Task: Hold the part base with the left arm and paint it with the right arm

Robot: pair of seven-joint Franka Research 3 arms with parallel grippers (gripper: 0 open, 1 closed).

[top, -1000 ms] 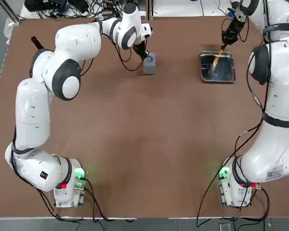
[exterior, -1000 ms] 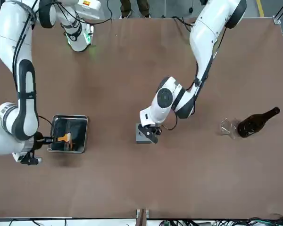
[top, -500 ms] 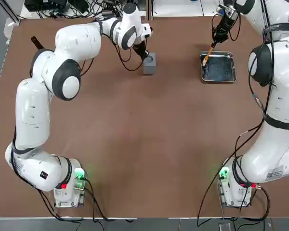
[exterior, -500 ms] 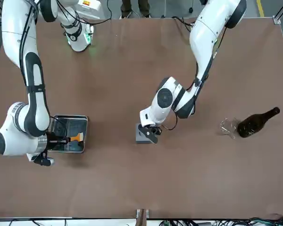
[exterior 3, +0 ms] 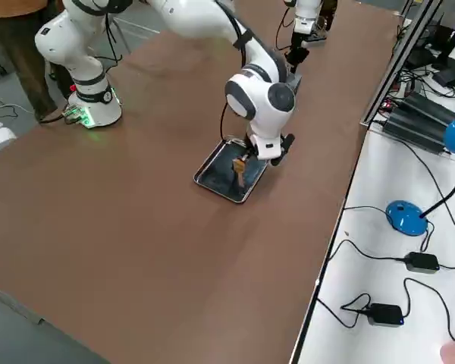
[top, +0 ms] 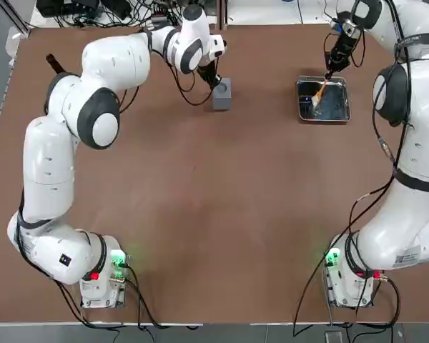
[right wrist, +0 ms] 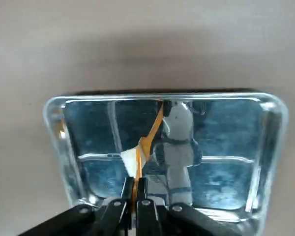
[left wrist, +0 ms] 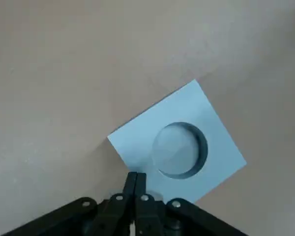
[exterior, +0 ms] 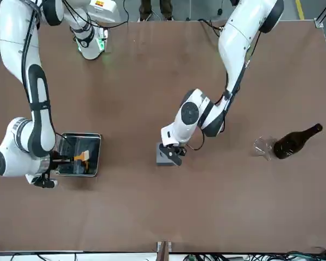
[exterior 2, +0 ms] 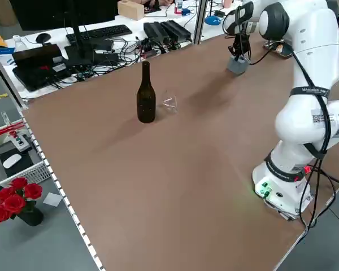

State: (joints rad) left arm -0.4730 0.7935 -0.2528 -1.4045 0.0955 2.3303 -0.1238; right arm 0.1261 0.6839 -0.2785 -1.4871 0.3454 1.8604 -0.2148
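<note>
Overhead, the part base (top: 222, 93) sits at about 12 o'clock on the brown worktop (top: 222, 214), its round hole facing up. The left tool (top: 213, 80) rests on the block's edge with its fingers pressed together. At about 2 o'clock lies a shiny metal tray (top: 323, 101); the right tool (top: 334, 63) hangs at its far rim, gripping a brush (top: 318, 92) whose orange handle slants down into the tray.

Front view — the part base (exterior: 165, 155) lies near the centre, the left tool (exterior: 173, 153) touching its side; the right tool (exterior: 58, 158) is at the tray (exterior: 78, 155), and a dark bottle (exterior: 294, 141) with a clear glass (exterior: 262, 145) just beside it lies well apart at 3 o'clock.

Left wrist view — closed fingers (left wrist: 135, 189) meet the block (left wrist: 177, 140) at its edge, beside the hole.

Right wrist view — narrow fingers (right wrist: 136, 194) pinch the brush (right wrist: 140, 150), its pale tip inside the tray (right wrist: 56, 142).
</note>
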